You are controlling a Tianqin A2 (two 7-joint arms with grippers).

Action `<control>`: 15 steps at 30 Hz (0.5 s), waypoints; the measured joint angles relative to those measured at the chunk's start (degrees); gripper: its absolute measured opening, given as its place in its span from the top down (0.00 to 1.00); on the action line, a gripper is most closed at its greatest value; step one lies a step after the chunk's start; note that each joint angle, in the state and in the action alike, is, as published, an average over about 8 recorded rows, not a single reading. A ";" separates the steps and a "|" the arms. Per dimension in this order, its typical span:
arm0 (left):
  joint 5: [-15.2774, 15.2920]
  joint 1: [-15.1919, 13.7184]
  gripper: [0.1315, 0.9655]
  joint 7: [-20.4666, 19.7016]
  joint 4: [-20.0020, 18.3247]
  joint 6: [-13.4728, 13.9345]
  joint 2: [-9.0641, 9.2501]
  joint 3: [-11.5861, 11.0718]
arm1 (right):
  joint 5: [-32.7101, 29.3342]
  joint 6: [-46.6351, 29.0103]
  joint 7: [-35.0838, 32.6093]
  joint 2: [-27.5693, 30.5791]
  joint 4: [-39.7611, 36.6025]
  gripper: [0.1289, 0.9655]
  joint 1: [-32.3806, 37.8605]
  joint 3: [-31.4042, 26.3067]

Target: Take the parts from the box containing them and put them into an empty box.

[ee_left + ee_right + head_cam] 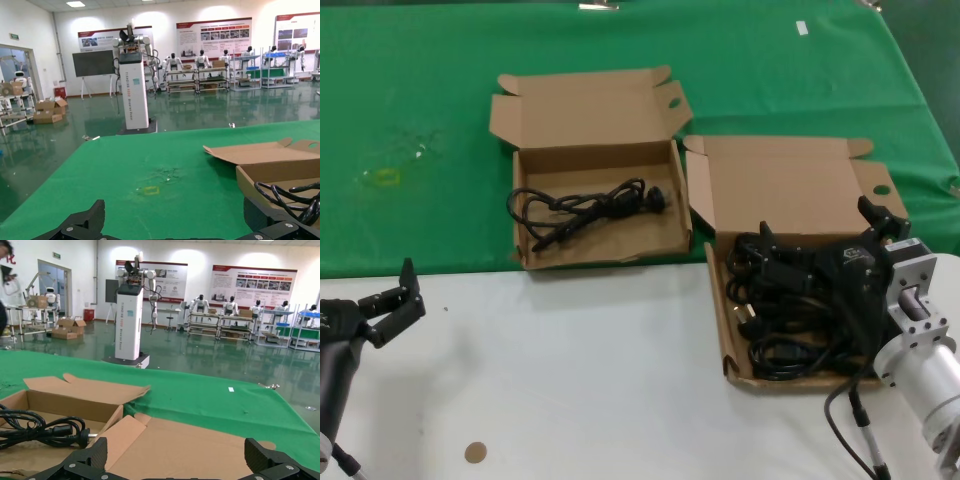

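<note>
Your right gripper (820, 245) sits spread wide over the full box (785, 185), its jaws straddling the cable pile (785, 310) directly beneath them, nothing grasped. The other box (588, 110), well off to the jaws' left, holds one cable (585, 208). Your left gripper (400, 300) waits released over the white table (580, 380).

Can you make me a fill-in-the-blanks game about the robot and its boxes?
1. The cloth under the back of the boxes is ___.
2. The left box holds just ___ black cable.
3. The right end effector is over the box on the ___.
4. The left end effector holds ___.

Missing words: green; one; right; nothing
</note>
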 joint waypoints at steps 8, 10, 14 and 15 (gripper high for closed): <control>0.00 0.00 0.00 0.00 0.00 0.00 0.00 0.00 | 0.00 0.00 0.00 0.00 0.00 0.00 0.00 0.00; 0.00 0.00 0.00 0.00 0.00 0.00 0.00 0.00 | 0.00 0.00 0.00 0.00 0.00 0.00 0.00 0.00; 0.00 0.00 0.00 0.00 0.00 0.00 0.00 0.00 | 0.00 0.00 0.00 0.00 0.00 0.00 0.00 0.00; 0.00 0.00 0.00 0.00 0.00 0.00 0.00 0.00 | 0.00 0.00 0.00 0.00 0.00 0.00 0.00 0.00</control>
